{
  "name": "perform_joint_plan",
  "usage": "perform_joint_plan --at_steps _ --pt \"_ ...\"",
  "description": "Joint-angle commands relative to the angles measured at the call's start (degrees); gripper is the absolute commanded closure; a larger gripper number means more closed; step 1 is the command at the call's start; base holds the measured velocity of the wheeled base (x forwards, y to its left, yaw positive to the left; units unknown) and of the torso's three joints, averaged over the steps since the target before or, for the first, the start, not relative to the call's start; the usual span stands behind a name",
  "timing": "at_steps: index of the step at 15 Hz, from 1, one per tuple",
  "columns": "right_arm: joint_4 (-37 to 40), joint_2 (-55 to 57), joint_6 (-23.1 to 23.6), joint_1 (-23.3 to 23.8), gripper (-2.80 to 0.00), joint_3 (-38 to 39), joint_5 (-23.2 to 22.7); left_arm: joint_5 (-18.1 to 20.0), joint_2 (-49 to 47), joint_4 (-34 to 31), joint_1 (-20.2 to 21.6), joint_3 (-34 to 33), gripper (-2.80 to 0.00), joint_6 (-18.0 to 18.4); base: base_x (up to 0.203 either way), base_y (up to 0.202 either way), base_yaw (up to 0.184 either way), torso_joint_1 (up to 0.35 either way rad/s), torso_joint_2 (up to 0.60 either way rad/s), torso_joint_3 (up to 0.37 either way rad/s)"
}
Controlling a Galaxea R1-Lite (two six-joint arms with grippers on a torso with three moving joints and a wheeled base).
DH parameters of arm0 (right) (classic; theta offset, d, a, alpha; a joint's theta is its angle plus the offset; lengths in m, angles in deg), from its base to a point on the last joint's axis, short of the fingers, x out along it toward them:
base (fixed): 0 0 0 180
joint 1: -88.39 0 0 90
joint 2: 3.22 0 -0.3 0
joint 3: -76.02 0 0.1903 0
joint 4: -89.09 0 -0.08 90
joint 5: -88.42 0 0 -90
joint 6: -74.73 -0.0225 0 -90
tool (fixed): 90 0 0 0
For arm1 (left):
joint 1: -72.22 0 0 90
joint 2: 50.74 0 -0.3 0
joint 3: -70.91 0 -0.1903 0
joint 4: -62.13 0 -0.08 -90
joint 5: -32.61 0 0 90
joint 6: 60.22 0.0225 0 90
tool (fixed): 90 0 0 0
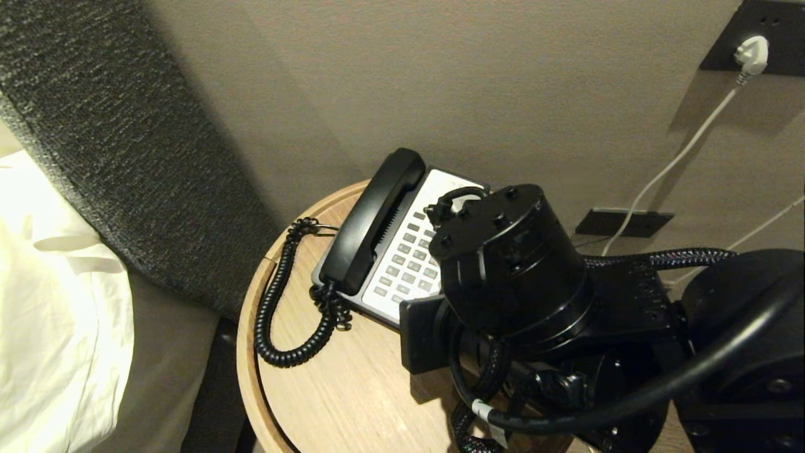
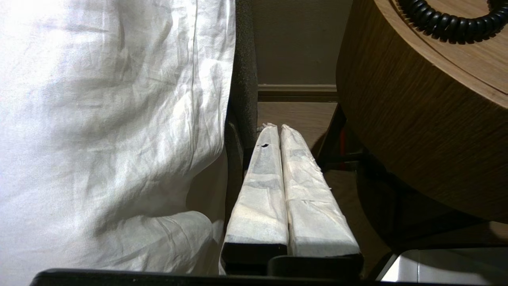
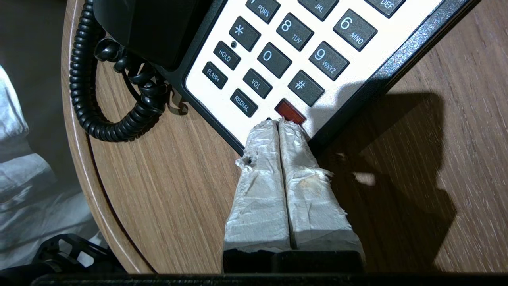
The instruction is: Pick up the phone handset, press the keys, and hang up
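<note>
The black phone handset (image 1: 374, 220) lies in its cradle along the left side of the black-and-white phone base (image 1: 409, 258), and its blocky end also shows in the right wrist view (image 3: 147, 28). Its coiled cord (image 1: 277, 302) loops over the round wooden table (image 1: 352, 390). My right arm (image 1: 509, 264) hangs over the base's near right corner and hides its own gripper there. In the right wrist view the right gripper (image 3: 278, 123) is shut and empty, its taped tips at the keypad's near corner beside a red key (image 3: 290, 111). The left gripper (image 2: 276, 127) is shut, parked low beside the table.
White bedding (image 2: 99, 119) hangs close on one side of the left gripper, and the table's curved wooden side (image 2: 416, 131) is on the other. A dark padded headboard (image 1: 126, 145) stands left of the table. A white plug and cable (image 1: 751, 56) run down the wall behind.
</note>
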Motion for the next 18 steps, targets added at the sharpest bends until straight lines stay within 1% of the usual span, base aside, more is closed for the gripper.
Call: perform_joint_plan --at_steps 1,6,8,13,14,16,18 --pt "0.1 -1.4 -0.5 0.0 0.00 -0.7 0.4 0.0 -0.1 0.0 0.0 -1.1 0.00 0.0 0.000 0.000 0.000 0.000 0.00 0.000" --pt "0.4 -5.6 -0.6 0.0 0.00 -2.9 0.6 0.0 -0.1 0.0 0.0 -1.1 0.00 0.0 0.000 0.000 0.000 0.000 0.00 0.000" --pt "0.7 -7.7 -0.6 0.5 0.00 -2.4 0.6 0.0 -0.1 0.0 0.0 -1.1 0.00 0.1 0.000 0.000 0.000 0.000 0.00 0.000" --pt "0.6 -15.4 -0.9 5.4 0.00 3.5 0.6 0.0 -0.1 0.0 0.0 -1.1 0.00 0.1 0.000 0.000 0.000 0.000 0.00 0.000" --pt "0.7 -17.5 -0.9 7.1 0.00 5.3 0.6 0.0 -0.1 0.0 0.0 -1.1 0.00 0.0 0.000 0.000 0.000 0.000 0.00 0.000" --pt "0.9 -22.4 -0.8 12.6 0.00 9.5 0.5 0.0 -0.1 0.0 0.0 -1.1 0.00 0.0 0.000 0.000 0.000 0.000 0.00 0.000" --pt "1.3 -28.6 -0.6 17.3 0.00 15.6 -0.2 0.0 -0.1 0.0 0.0 -1.1 0.00 0.1 0.000 0.000 0.000 0.000 0.00 0.000"
